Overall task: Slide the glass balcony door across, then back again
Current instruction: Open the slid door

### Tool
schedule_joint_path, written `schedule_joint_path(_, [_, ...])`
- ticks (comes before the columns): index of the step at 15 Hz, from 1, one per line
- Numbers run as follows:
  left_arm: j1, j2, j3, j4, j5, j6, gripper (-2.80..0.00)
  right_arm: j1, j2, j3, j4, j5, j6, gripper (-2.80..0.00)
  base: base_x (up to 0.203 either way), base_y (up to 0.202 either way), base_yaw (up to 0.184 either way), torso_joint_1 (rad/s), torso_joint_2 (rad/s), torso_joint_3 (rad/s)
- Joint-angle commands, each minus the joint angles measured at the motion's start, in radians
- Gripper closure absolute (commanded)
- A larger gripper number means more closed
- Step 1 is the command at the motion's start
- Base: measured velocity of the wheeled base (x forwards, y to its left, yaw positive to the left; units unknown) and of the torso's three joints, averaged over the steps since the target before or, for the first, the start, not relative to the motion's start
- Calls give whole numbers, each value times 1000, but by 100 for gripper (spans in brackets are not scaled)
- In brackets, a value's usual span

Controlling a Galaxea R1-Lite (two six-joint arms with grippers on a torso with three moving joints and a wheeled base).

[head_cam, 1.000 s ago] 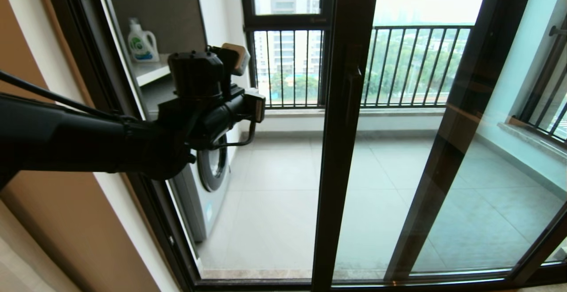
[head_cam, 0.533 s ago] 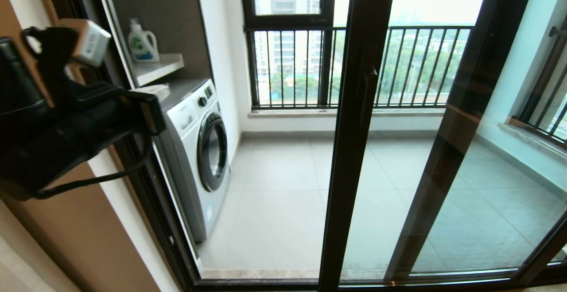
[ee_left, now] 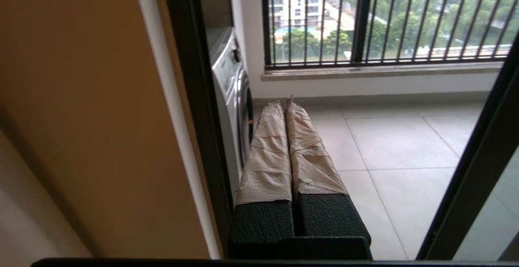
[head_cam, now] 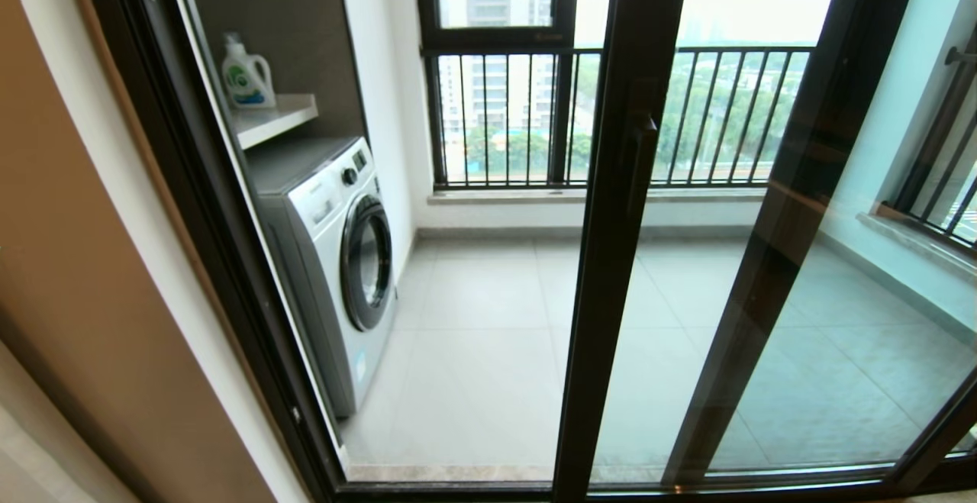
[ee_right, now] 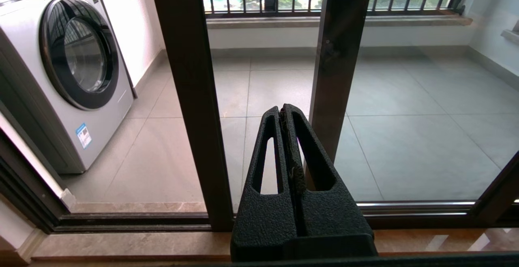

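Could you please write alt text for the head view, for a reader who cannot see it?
A dark-framed sliding glass door stands partly open, its slim handle on the upright at the centre, with a tiled balcony beyond. A washer stands at the left under a shelf with a detergent bottle; railing bars cross the back. No arm shows.

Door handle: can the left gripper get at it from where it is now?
Probably yes. The left gripper, shut, points through the open doorway beside the washing machine; nothing stands between it and the handle on the glass door.
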Motion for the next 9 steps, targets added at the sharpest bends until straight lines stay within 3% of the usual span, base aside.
schedule_joint_path(1, [117, -271, 35, 139, -12, 12, 0, 0, 0, 12, 0, 1, 0, 0, 0, 0, 0, 0, 0, 0])
schedule_joint_path(5, [161, -475, 171, 206, -125, 59, 0, 0, 0, 11, 0, 1, 1, 0, 0, 0, 0, 0, 0, 0])
schedule_joint_path(9, [158, -594, 475, 220, -143, 48, 0, 0, 0, 12, 0, 1, 1, 0, 0, 0, 0, 0, 0, 0])
